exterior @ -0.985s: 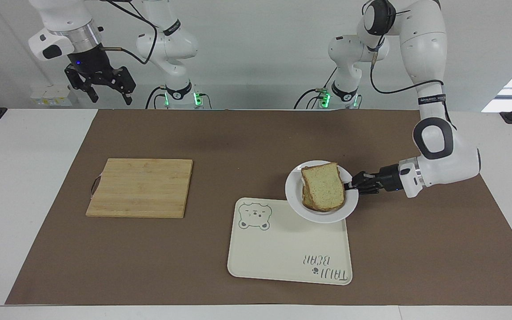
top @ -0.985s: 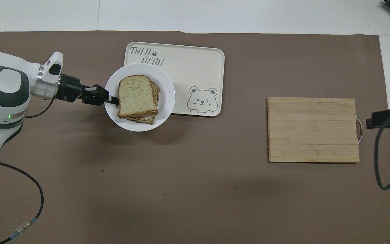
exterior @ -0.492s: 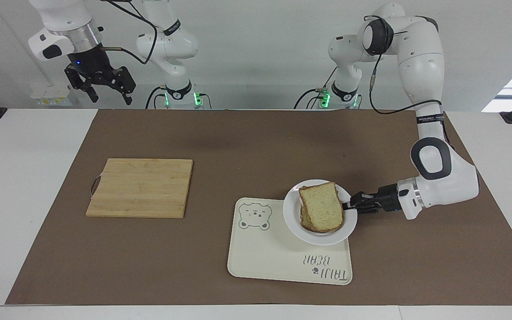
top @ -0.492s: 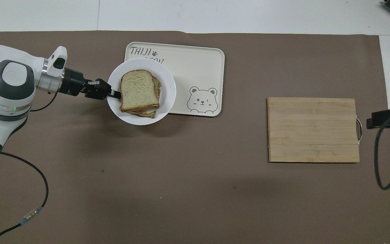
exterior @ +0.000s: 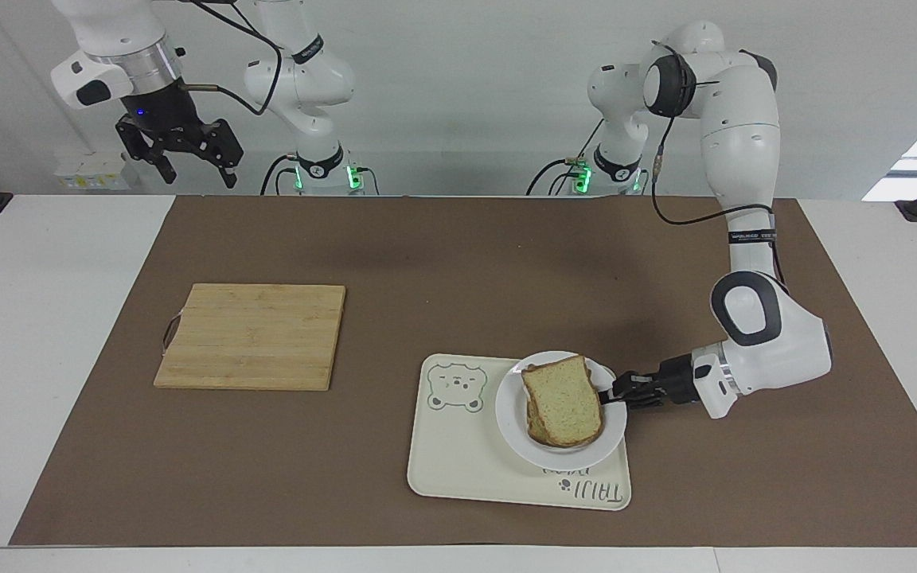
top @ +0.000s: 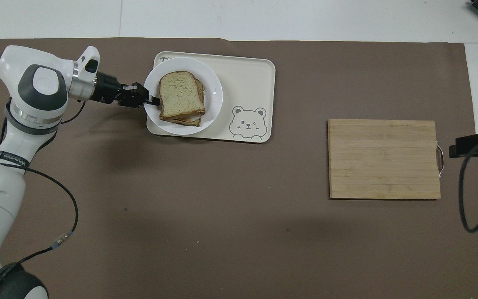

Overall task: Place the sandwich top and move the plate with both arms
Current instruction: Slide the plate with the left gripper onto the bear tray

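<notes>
My left gripper (exterior: pixel 611 395) is clamped on the rim of the plate (exterior: pixel 518 430), on the edge toward the left arm's end of the table. The arm comes in low and slanting down toward the mat. The plate is over the cream tray (exterior: pixel 474 461), on the tray's half toward the left arm's end, covering part of the printed lettering; can't tell if it's resting on the tray or just above it. The sandwich top (exterior: pixel 563 400) sits on the stack on the plate, a bit skewed, with the edge of the lower slice peeking out underneath.

My right gripper (exterior: pixel 188 155) waits, raised high at the right arm's end of the table near its base, fingers spread wide, holding nothing.

The wooden cutting board (exterior: pixel 254 336) lies flat on the brown mat (exterior: pixel 427 263), well apart from the tray, toward the right arm's end.
</notes>
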Robot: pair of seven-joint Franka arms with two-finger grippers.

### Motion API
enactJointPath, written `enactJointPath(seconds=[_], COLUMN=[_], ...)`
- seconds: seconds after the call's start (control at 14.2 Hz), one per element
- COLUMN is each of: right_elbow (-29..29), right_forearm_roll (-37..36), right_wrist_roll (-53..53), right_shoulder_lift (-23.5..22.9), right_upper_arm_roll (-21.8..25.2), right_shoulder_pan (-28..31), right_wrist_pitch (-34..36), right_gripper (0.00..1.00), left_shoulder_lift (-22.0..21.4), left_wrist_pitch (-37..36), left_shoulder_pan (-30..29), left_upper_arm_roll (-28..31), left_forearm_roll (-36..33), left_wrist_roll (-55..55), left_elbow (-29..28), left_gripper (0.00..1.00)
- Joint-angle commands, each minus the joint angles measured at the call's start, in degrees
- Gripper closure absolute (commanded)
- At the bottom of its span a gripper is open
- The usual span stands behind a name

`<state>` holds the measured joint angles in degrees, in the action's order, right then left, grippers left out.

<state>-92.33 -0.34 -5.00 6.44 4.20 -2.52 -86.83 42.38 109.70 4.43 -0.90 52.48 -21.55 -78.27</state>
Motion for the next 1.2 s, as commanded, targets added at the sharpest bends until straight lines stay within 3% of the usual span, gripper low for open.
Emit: enactJointPath(seconds=[0.0, 0.56, 0.7, 0.91, 1.13], right_elbow=[-0.05, -0.05, -0.05, -0.05, -0.05], right_forearm_roll=[0.25, 0.25, 0.25, 0.25, 0.25], right_wrist_roll=[1.57, 1.57, 1.57, 1.57, 1.57], right_shoulder_lift=[0.41, 0.41, 0.41, 0.41, 0.41], right_upper_arm_roll=[-0.51, -0.51, -0.51, -0.51, -0.51], right_shoulder_pan=[0.94, 0.94, 0.94, 0.94, 0.94], right_wrist_pitch=[0.08, 0.08, 0.08, 0.08, -0.01], right_gripper=[0.00, 0.00, 0.00, 0.00, 0.00], left_shoulder_lift=[0.95, 1.83, 1.83, 0.78, -3.60], left_wrist_pitch=[1.65, 7.54, 7.72, 8.16, 7.72], left_shoulder_pan=[1.53, 6.73, 6.29, 5.67, 5.76], left_upper_arm_roll=[0.10, 0.28, 0.54, 2.47, 5.10], left_forearm_roll=[-0.45, -1.50, -3.42, -5.27, -9.39], left_wrist_roll=[2.13, 2.83, 2.75, 2.48, 3.35], left_elbow=[2.60, 1.10, 1.19, 1.28, 1.10], left_gripper=[1.00, 1.00, 0.01, 0.00, 0.00])
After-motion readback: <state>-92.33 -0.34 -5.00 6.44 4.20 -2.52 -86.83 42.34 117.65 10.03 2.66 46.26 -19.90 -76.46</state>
